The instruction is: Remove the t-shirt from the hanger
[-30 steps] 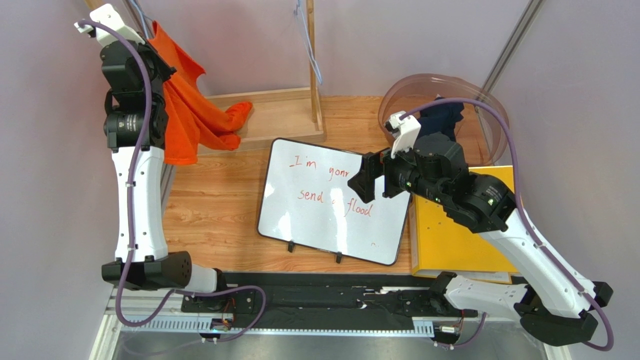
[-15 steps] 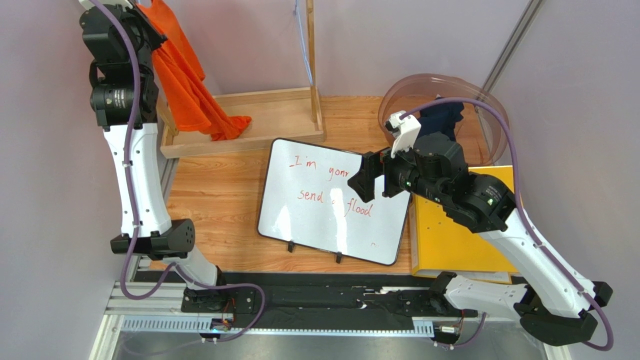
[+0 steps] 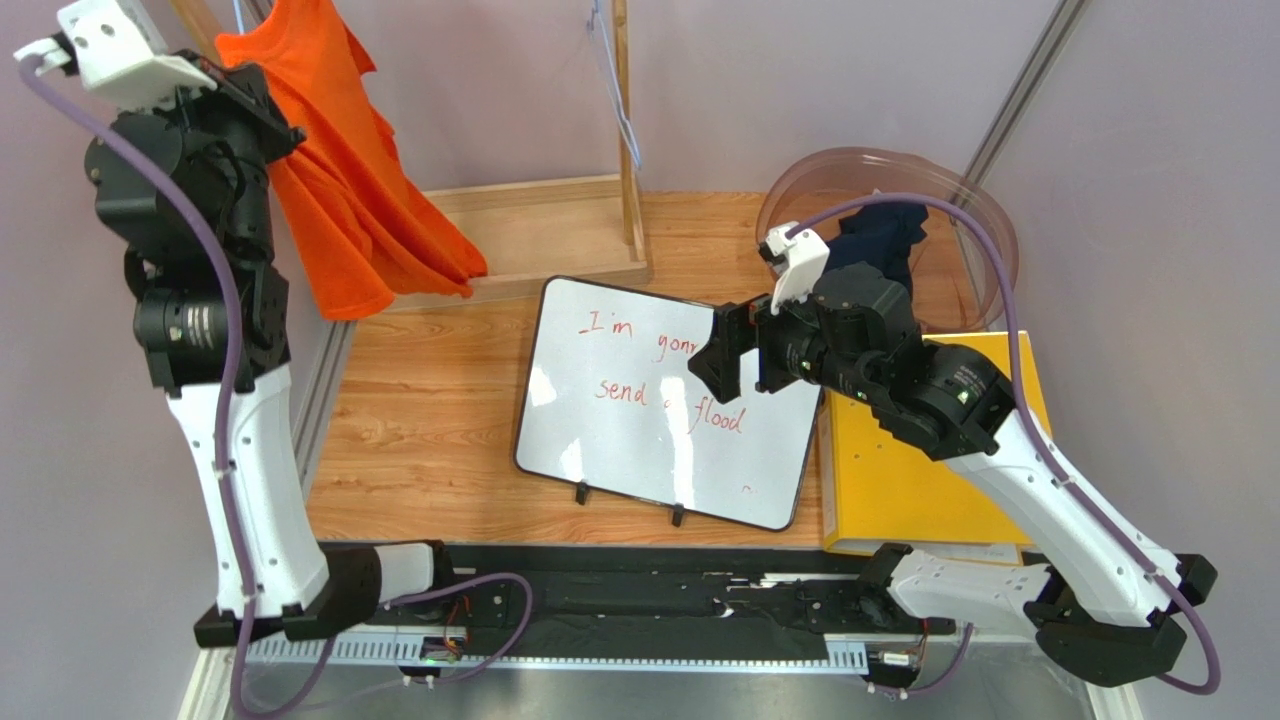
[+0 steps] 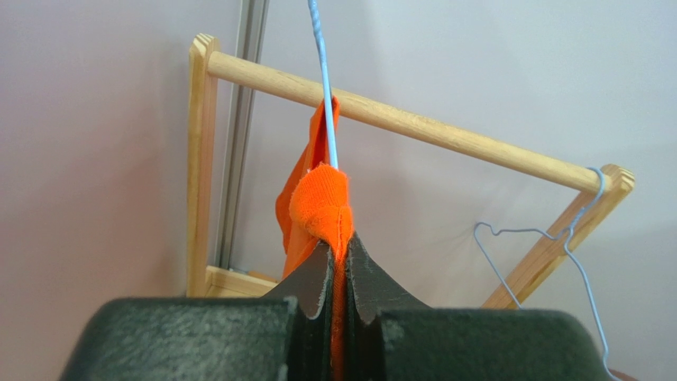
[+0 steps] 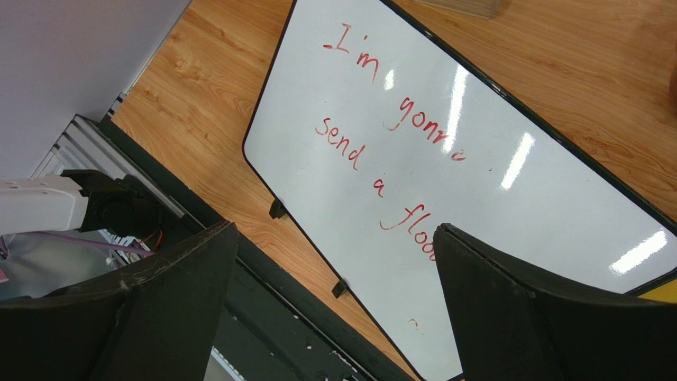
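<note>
The orange t-shirt (image 3: 338,165) hangs at the back left, its top held high and its hem drooping over the wooden rack base (image 3: 519,240). My left gripper (image 3: 256,68) is raised far up and shut on a fold of the t-shirt (image 4: 322,202); its jaws pinch the cloth flat. A thin blue wire hanger (image 4: 322,79) runs up from the bunched cloth past the wooden rail (image 4: 413,131). My right gripper (image 3: 724,348) is open and empty, hovering over the whiteboard (image 3: 669,398); in the right wrist view its fingers (image 5: 171,294) frame the board (image 5: 445,159).
A second, empty blue wire hanger (image 4: 556,254) hangs at the rail's right end, by the rack's upright post (image 3: 621,105). A clear round tub (image 3: 879,195) with dark cloth stands at the back right. A yellow folder (image 3: 902,480) lies at the right.
My left arm has lifted and swung up and left, pulling the top of the orange t-shirt higher; the hem still droops over the rack base. The right arm has barely moved.
</note>
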